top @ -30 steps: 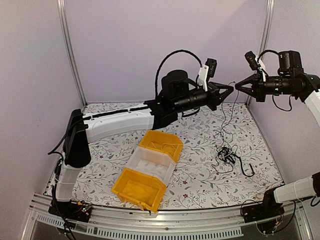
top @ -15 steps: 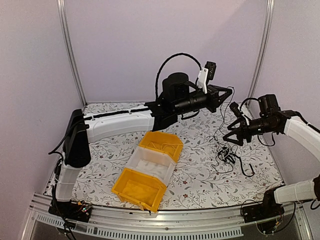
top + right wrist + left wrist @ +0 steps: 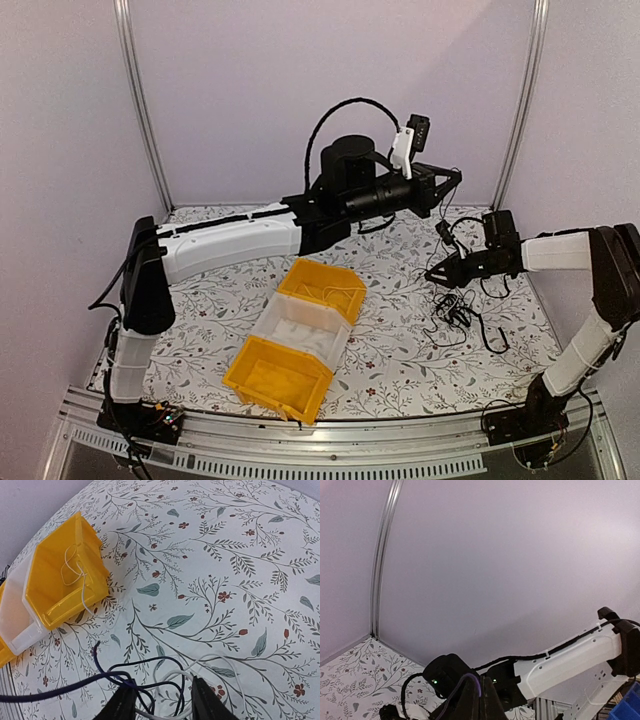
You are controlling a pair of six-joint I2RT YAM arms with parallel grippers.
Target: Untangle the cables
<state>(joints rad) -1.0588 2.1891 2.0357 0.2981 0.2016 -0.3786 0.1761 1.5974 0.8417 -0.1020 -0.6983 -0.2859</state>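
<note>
You've got 3 bins [image 3: 300, 338] touching in a row mid-table [image 3: 395, 372], running 7 to 1 o'clock, w/ the cables [image 3: 456, 310] at their 3 o'clock, right gripper [image 3: 434, 278] just at the bunch's 12, left gripper [image 3: 455, 180] further back, raised.

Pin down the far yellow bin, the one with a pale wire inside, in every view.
Top external: the far yellow bin sits at picture centre.
Left wrist: not in it.
Right wrist: upper left, beside the clear bin.
Shared landmark: the floral tablecloth, in all three.
</note>
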